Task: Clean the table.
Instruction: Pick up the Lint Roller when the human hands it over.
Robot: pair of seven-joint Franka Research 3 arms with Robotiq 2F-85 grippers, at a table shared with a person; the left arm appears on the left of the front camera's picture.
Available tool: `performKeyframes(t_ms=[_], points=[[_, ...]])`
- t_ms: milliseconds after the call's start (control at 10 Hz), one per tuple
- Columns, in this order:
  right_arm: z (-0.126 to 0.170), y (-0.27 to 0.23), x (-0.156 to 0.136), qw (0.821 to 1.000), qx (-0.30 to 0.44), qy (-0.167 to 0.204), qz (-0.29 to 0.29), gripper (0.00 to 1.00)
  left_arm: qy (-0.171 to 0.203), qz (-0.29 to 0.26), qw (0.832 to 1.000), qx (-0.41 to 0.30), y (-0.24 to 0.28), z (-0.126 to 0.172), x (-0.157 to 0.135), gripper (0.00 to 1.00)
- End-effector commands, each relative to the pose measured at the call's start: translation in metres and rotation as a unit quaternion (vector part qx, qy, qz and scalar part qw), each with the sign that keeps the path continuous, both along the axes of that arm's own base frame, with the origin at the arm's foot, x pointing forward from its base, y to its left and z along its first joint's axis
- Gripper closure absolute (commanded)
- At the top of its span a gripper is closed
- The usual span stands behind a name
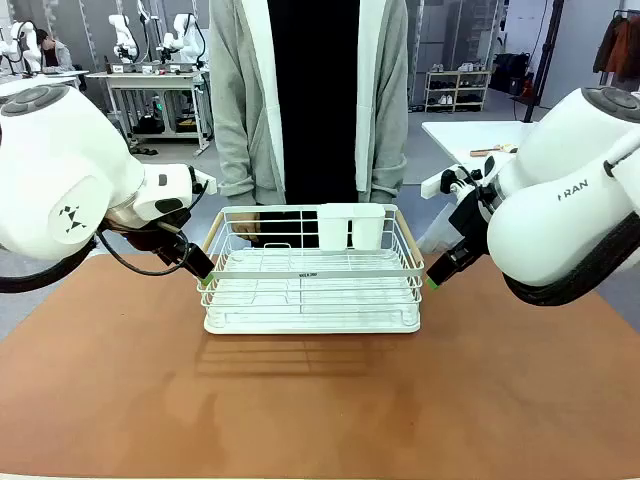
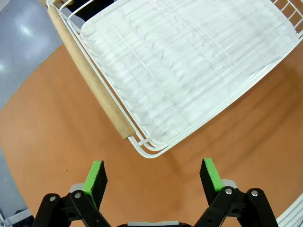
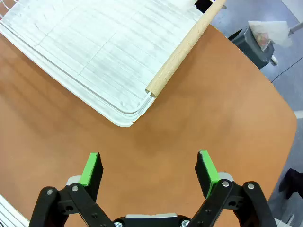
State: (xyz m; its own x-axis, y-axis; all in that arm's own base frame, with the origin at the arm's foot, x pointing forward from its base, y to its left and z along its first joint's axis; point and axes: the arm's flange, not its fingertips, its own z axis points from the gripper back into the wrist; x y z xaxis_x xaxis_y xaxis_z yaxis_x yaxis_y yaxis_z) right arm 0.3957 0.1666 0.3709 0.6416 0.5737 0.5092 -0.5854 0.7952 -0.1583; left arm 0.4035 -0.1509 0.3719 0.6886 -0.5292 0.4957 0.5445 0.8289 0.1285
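The table (image 1: 320, 410) has a reddish-brown top and carries a white wire rack (image 1: 312, 290) at its middle. My left gripper (image 1: 205, 277) hangs just off the rack's left end, open and empty; in the left wrist view its green pads (image 2: 96, 176) stand wide apart over bare table (image 2: 57, 123), close to the rack's wooden handle (image 2: 90, 78). My right gripper (image 1: 432, 279) hangs off the rack's right end, also open and empty; the right wrist view has its pads (image 3: 206, 166) spread above the table (image 3: 189, 113) near the other wooden handle (image 3: 182, 49).
A person in a grey cardigan (image 1: 310, 100) stands at the far side behind the rack. A white cutlery holder (image 1: 352, 227) sits on the rack's far rim. A white-topped table (image 1: 480, 135) stands at the back right. A dark bin (image 3: 258, 45) stands on the floor beyond the table's edge.
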Motion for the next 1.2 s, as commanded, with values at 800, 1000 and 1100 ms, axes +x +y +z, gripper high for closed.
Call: performKeyframes(t_ms=[800, 1000, 1100], points=[[0.0, 0.0, 0.0, 1.0, 0.0, 0.0, 0.0, 0.0, 0.0, 0.0, 1.0, 0.0, 0.0, 0.0, 0.0, 0.0], [0.0, -0.001, 0.0, 1.0, -0.001, 0.0, 0.0, 0.0, 0.0, 0.0, 1.0, 0.0, 0.0, 0.0, 0.0, 0.0], [0.037, -0.011, 0.001, 0.999, 0.029, 0.038, -0.007, 0.0, 0.045, -0.007, 0.998, -0.05, 0.004, 0.041, 0.005, 0.0]])
